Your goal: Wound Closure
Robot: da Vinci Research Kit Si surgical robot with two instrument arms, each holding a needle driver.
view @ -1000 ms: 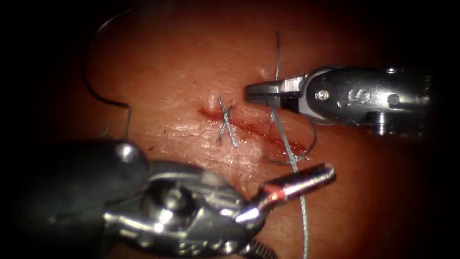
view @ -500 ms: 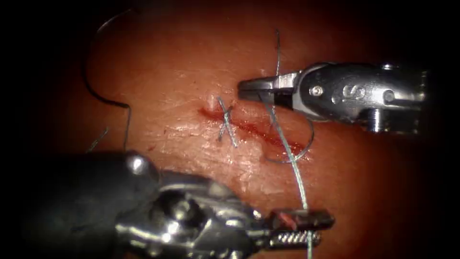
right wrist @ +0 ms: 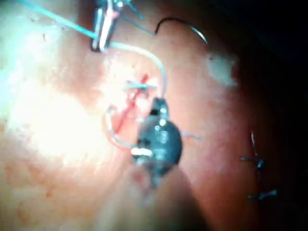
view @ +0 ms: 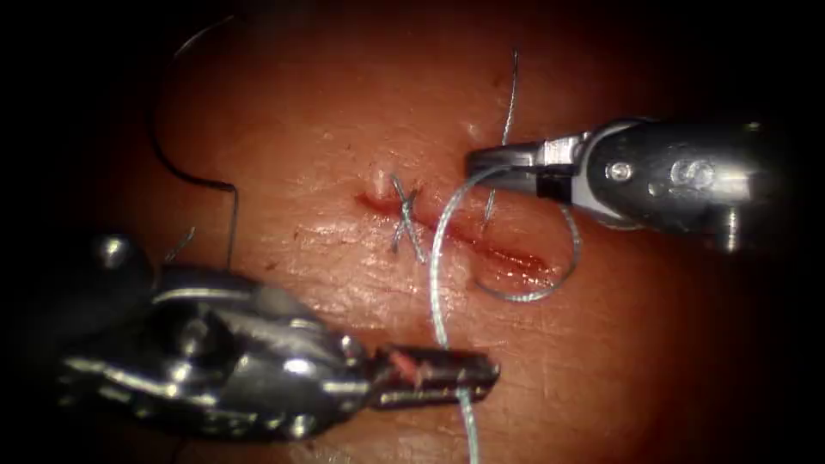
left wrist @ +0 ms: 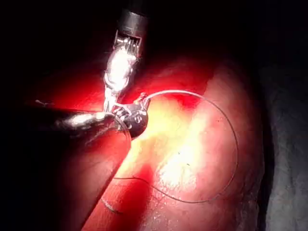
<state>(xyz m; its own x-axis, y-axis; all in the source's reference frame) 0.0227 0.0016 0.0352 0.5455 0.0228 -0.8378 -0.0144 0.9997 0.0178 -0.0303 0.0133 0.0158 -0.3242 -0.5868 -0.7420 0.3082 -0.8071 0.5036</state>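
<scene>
My left tool (view: 485, 375) sits low, in front of the cut (view: 481, 245), with its jaws shut on the pale thread (view: 436, 283). The thread bows up in an arc to my right tool (view: 474, 161), which is shut on it just above the cut's right half. Another turn of thread loops over the cut's right end (view: 526, 295), and a loose end (view: 511, 86) points up. The dark curved needle (view: 163, 146) lies free on the tissue far left of the cut; neither tool holds it. In the right wrist view my right tool (right wrist: 159, 103) grips the thread, and the needle (right wrist: 185, 25) lies beyond.
A tied stitch (view: 406, 219) with short cut ends crosses the cut's left end, and red fluid lines the cut. Two older stitches (right wrist: 257, 163) lie on the tissue in the right wrist view. A wide thread loop (left wrist: 233, 144) lies on the tissue in the left wrist view.
My left jaws shut on the thread, then carried it to the left. My right tool drew back to the right. The thread between them went from straight to a bowed arc.
</scene>
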